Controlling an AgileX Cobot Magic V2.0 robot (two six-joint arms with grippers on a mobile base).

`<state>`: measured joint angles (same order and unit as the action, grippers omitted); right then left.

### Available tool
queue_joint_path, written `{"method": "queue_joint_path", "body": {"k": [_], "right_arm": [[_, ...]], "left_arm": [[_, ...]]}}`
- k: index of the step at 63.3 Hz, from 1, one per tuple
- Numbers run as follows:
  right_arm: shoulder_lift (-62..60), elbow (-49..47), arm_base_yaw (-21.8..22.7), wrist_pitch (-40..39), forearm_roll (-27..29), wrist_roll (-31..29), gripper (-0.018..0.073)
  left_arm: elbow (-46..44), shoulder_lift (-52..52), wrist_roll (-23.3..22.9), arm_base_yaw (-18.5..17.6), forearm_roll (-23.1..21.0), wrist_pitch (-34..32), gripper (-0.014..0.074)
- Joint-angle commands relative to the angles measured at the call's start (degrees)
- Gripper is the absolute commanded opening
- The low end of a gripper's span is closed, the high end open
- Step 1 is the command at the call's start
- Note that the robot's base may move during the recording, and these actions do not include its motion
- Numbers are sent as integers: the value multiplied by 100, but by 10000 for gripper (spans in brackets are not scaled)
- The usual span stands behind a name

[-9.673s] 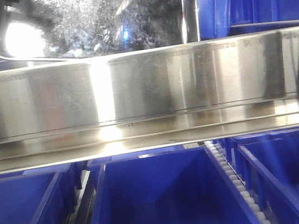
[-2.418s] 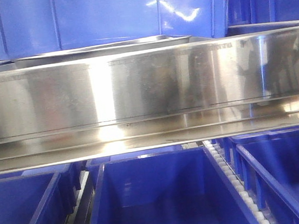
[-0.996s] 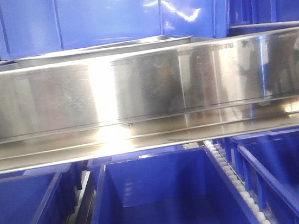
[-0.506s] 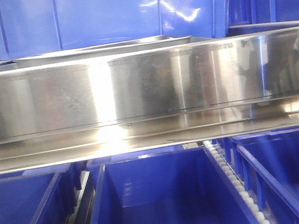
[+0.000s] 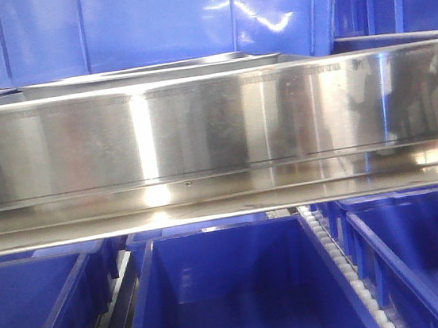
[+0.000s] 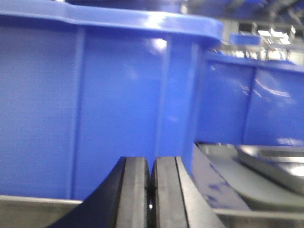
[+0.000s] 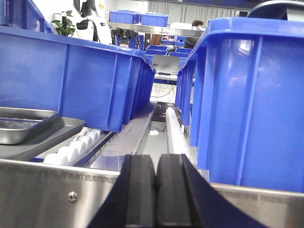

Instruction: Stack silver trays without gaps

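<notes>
Lying flat behind the long polished steel rail (image 5: 214, 124) in the front view, only the thin rim edge of the silver trays (image 5: 148, 72) showing above it, backed by a tall blue bin (image 5: 158, 23). Sitting as a stack, seemingly, though the number of trays and any gap between them impossible to tell from here. Appearing again at the lower right of the left wrist view (image 6: 273, 164), and at the lower left of the right wrist view (image 7: 23, 124), resting on a grey surface beside a row of white rollers (image 7: 76, 145). Hanging clear of the trays, the left gripper (image 6: 151, 194), its two black pads pressed together and gripping nothing, facing the wall of a blue bin (image 6: 95, 109). Hovering likewise, the right gripper (image 7: 155, 194), pads clenched against each other and empty, pointing along the channel between two blue bins (image 7: 247, 104) just above the rail with its screw head (image 7: 71, 195). Sitting below the rail, more open blue bins (image 5: 242, 289).
</notes>
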<state>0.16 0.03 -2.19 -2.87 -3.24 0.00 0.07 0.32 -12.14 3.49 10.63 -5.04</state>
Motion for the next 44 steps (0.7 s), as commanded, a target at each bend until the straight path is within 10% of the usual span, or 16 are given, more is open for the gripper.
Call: {"method": "queue_joint_path", "body": {"k": [1,44], "right_arm": [[-16,-3,33,-167,22,-61,-79],[-16,-3,33,-178,22,-61,-79]], "left_arm": [[-7,-32,291,-147,-39,57,-9],[-7,-32,291,-292,-39,60,-9]]}}
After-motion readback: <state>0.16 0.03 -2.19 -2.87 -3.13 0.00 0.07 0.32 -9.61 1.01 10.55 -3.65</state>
